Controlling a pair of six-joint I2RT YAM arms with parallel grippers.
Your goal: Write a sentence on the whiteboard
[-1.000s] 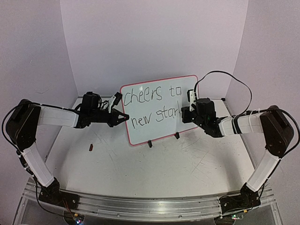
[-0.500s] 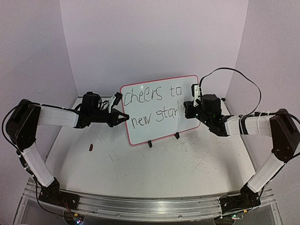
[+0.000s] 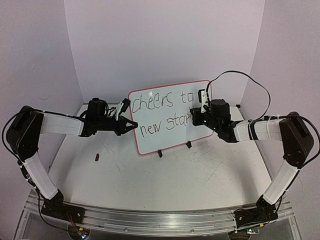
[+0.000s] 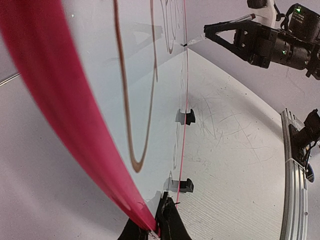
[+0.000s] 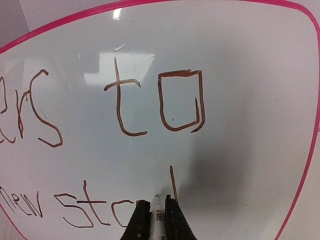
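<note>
The whiteboard (image 3: pixel 165 141) stands tilted on its two black clip feet at the table's middle. My left gripper (image 3: pixel 134 125) is shut on its left red rim; in the left wrist view the fingers (image 4: pixel 170 225) pinch that rim (image 4: pixel 50 75). My right gripper (image 3: pixel 193 114) is shut on a white marker (image 5: pixel 158 220) whose tip touches the board (image 5: pixel 250 125). The sentence (image 3: pixel 162 102) reads "cheers to" above "new star". In the right wrist view its lettering (image 5: pixel 125 107) has a fresh vertical stroke (image 5: pixel 173 182) just right of the marker tip.
A small dark brown cap-like piece (image 3: pixel 97 157) lies on the scratched table left of the board. The clip feet (image 3: pixel 160 154) stick out at the board's bottom edge. Purple walls enclose the back and sides. A metal rail (image 3: pixel 150 220) runs along the near edge.
My right gripper with the marker first moved up and right, then came back left along the lower line of writing. The left gripper and the board have not moved.
</note>
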